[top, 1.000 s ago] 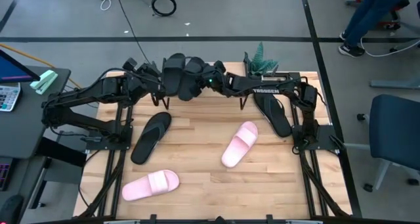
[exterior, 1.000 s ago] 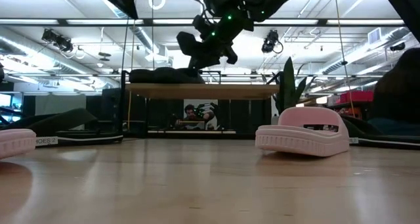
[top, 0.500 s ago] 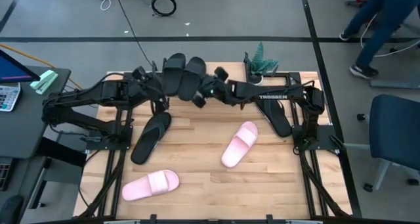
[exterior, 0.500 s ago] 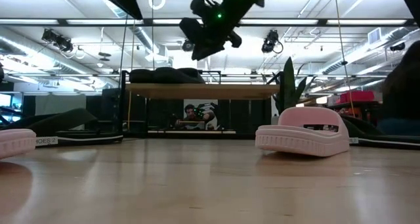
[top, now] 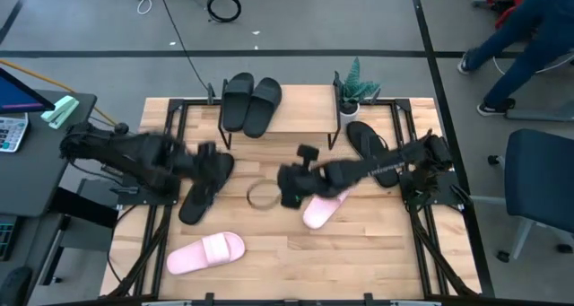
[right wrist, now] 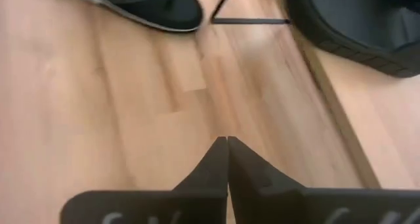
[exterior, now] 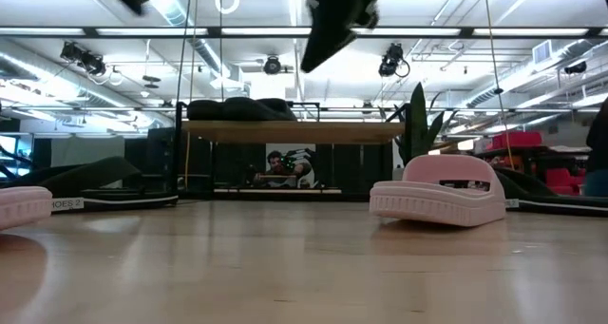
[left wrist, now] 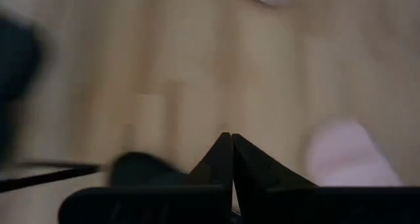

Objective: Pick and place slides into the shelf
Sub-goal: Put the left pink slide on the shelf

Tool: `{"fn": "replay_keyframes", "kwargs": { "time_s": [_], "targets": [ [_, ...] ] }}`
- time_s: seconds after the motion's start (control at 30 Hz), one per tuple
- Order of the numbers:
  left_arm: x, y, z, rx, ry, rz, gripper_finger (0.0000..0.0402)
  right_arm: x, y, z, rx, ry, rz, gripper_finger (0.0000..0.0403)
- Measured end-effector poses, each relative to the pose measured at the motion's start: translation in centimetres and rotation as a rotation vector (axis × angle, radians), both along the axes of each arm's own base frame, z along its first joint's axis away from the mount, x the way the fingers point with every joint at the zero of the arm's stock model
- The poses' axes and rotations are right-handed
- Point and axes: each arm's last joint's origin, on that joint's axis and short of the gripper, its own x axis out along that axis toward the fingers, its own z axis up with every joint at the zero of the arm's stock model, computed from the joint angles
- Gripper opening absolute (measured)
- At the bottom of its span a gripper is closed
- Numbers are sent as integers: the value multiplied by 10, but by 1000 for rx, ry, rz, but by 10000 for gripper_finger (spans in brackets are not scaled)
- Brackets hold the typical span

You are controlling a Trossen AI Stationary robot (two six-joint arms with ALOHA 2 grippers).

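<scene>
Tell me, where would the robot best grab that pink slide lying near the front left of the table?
Probably across the wide band of the pink slide, coming straight down from above. It lies flat, sole down, nothing touching it, and the arched band stands proud of the footbed, so jaws could close on its two edges.

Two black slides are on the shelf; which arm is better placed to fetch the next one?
Either, each for its own side. The left gripper is shut beside the black flip-flop on the table's left. The right gripper is shut next to the pink slide, so right probably suits that one.
</scene>
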Motion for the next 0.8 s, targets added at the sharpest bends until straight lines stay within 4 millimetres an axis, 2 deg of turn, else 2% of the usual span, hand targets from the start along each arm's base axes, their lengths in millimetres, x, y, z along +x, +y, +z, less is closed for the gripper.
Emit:
{"fn": "replay_keyframes", "kwargs": {
  "time_s": [0.1, 0.17, 0.3, 0.4, 0.5, 0.57, 0.7, 0.8],
  "targets": [
    [-9, -32, -24, -22, 41, -116, 7, -15, 35, -2, -54, 28, 37, 5],
    [-13, -52, -43, -74, 53, -124, 4, -27, 53, -3, -86, 42, 32, 4],
    [-38, -97, -77, -230, 136, -89, 5, -45, 75, -3, -117, 2, -37, 9],
    [-56, -124, -94, -260, 211, -76, 4, -53, 86, -3, -144, -23, -49, 11],
    [-64, -146, -104, -222, 227, -82, 4, -55, 88, -2, -214, -27, -36, 8],
    [-65, -159, -110, -162, 244, -154, 3, -53, 84, -1, -245, -35, -51, 7],
    [-64, -180, -125, 48, 265, -482, 6, -49, 73, -1, -252, -35, -84, 8],
    [-62, -187, -141, 225, 284, -702, 13, -46, 66, -1, -244, -27, -101, 12]
  ]
}}
